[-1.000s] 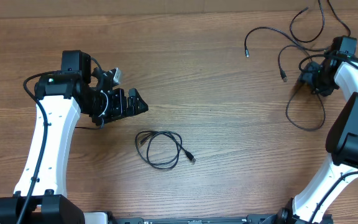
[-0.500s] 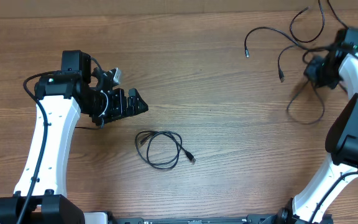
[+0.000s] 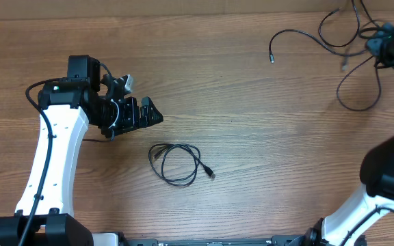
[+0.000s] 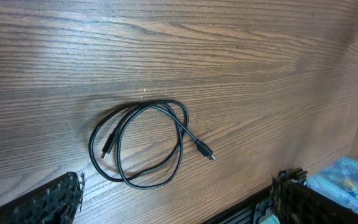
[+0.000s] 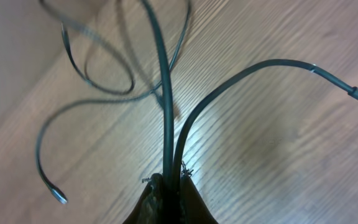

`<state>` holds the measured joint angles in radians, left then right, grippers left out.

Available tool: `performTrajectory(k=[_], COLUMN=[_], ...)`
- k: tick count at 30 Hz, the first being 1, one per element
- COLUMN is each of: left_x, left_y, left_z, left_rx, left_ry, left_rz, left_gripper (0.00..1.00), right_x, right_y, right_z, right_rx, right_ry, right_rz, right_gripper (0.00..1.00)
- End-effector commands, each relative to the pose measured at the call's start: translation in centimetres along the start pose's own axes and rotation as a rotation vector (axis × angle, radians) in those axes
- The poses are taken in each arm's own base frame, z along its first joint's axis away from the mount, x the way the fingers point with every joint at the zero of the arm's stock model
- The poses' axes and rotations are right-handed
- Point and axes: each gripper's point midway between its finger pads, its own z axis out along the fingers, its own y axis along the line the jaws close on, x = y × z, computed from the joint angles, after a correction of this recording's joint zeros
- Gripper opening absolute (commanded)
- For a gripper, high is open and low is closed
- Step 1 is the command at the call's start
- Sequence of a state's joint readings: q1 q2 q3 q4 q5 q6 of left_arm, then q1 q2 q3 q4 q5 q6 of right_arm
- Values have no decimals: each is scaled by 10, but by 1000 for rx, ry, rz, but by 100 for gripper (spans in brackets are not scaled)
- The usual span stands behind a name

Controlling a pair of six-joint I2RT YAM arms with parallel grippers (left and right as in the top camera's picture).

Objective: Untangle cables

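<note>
A bundle of thin black cables (image 3: 296, 31) sprawls at the far right of the wooden table. My right gripper (image 3: 383, 45) is shut on two strands of it (image 5: 166, 112), and a loop (image 3: 356, 108) trails beneath. In the right wrist view the fingers pinch both strands at my right gripper (image 5: 169, 180). One separate black cable lies coiled (image 3: 180, 183) in the middle of the table, also seen in the left wrist view as a coil (image 4: 160, 104). My left gripper (image 3: 144, 113) stands open and holds nothing, up and to the left of that coil; its wrist view shows the left gripper (image 4: 179, 190) with jaws wide apart.
The table's far edge runs just behind the right gripper. In the left wrist view the near table edge and a blue object (image 4: 353, 180) beyond it show at the lower right. A loose cable end (image 3: 271, 59) lies left of the bundle.
My right gripper has shut on the cable strands and moved up toward the far right corner, dragging the loop along. The left arm and the coiled cable have not moved.
</note>
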<state>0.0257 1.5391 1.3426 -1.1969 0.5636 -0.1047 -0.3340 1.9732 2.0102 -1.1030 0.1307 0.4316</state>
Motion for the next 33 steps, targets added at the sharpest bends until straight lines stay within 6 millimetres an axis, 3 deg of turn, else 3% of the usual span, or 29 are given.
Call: performTrajectory(k=[1, 4, 9, 12, 22, 29, 33], left_x=[0, 0, 0, 0, 0, 0, 0], left_y=[0, 0, 0, 0, 0, 0, 0], left_z=[0, 0, 0, 0, 0, 0, 0], left_rx=[1, 1, 1, 1, 1, 1, 1], left_ry=[-1, -1, -1, -1, -1, -1, -1], left_rz=[-6, -6, -6, -6, -6, -6, -6], left_gripper=[99, 100, 100, 100, 100, 100, 100], right_x=[-35, -40, -22, -3, 46, 75, 88], right_y=[-18, -26, -45, -60, -78, -73, -68], right_z=[-59, -71, -58, -43, 16, 54, 66], right_rx=[48, 79, 176, 251, 317, 251, 213], right_ry=[-184, -224, -171, -129, -39, 16, 38], right_rz=[156, 160, 182, 251, 264, 270, 268], right_gripper=[4, 4, 4, 4, 4, 4, 18])
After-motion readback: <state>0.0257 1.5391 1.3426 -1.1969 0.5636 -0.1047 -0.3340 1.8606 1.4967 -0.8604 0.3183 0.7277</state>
